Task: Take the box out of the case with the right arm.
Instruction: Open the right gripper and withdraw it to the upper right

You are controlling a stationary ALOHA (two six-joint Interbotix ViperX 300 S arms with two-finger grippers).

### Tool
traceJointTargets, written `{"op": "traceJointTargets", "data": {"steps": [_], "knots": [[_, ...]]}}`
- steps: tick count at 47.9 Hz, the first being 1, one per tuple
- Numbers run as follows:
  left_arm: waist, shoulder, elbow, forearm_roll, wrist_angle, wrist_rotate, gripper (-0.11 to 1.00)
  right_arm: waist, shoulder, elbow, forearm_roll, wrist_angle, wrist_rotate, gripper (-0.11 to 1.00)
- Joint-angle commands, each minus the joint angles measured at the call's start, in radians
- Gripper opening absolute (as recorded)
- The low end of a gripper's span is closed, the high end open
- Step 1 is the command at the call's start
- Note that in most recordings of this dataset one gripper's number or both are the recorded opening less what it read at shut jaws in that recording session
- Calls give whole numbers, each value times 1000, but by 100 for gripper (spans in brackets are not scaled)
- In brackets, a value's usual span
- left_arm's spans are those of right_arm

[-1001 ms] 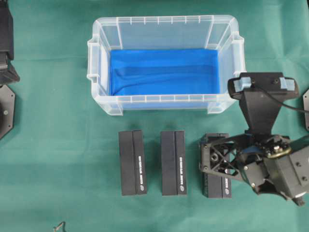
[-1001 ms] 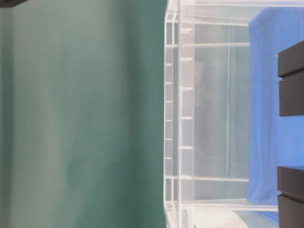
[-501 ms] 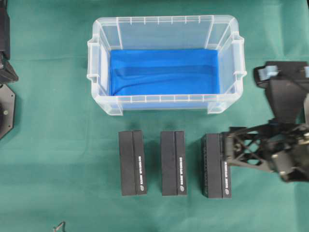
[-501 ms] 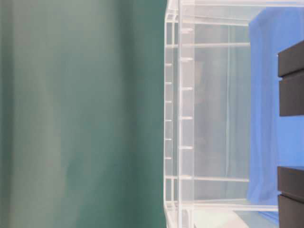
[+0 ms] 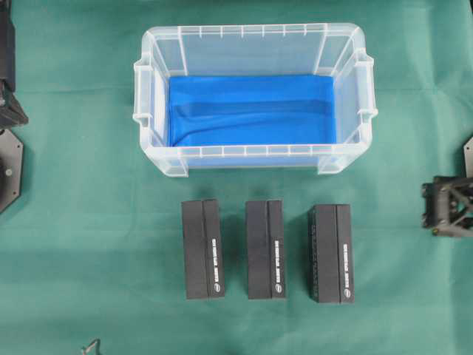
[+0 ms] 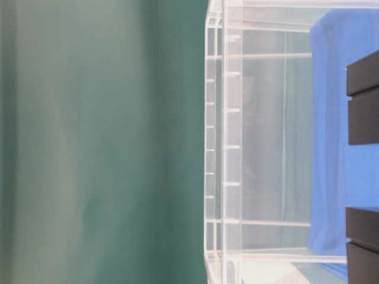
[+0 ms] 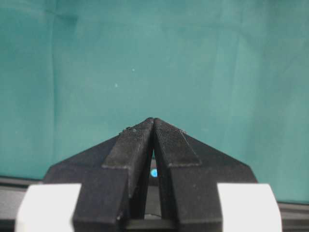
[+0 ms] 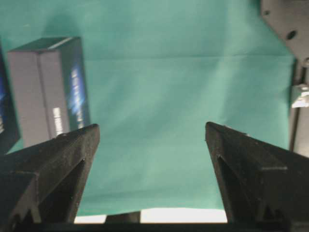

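The case (image 5: pixel 145 111), a clear bin with a blue lining, stands at the back middle, and only the lining shows inside it. Three black boxes lie side by side on the green cloth in front of it: left (image 5: pixel 203 248), middle (image 5: pixel 265 248), right (image 5: pixel 330 253). My right gripper (image 5: pixel 436 207) sits at the far right edge, well apart from the right box. In the right wrist view this gripper (image 8: pixel 151 126) is open over bare cloth, with a box (image 8: pixel 48 87) at the upper left. My left gripper (image 7: pixel 153 120) is shut, holding nothing, over bare cloth.
The left arm's base parts (image 5: pixel 9 81) sit at the left edge of the overhead view. A small dark object (image 5: pixel 90 346) lies at the front left. The table-level view shows the case wall (image 6: pixel 231 148) and two black box ends (image 6: pixel 362 106) at its right edge.
My right gripper drew back to the right, away from the rightmost box, and is now mostly out of the overhead view. That box stays on the cloth. The left arm has not moved.
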Motion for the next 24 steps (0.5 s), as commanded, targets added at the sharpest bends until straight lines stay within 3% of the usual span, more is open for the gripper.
{"op": "traceJointTargets", "data": {"steps": [1, 14, 24], "knots": [[3, 0, -18, 2, -5, 3, 0, 6, -17, -6, -2, 9, -3, 88], [3, 2, -17, 2, -5, 9, 0, -37, -25, 2, -9, 26, -34, 88], [3, 2, -17, 3, -5, 9, 0, -179, -86, 32, -29, 41, -199, 88]]}}
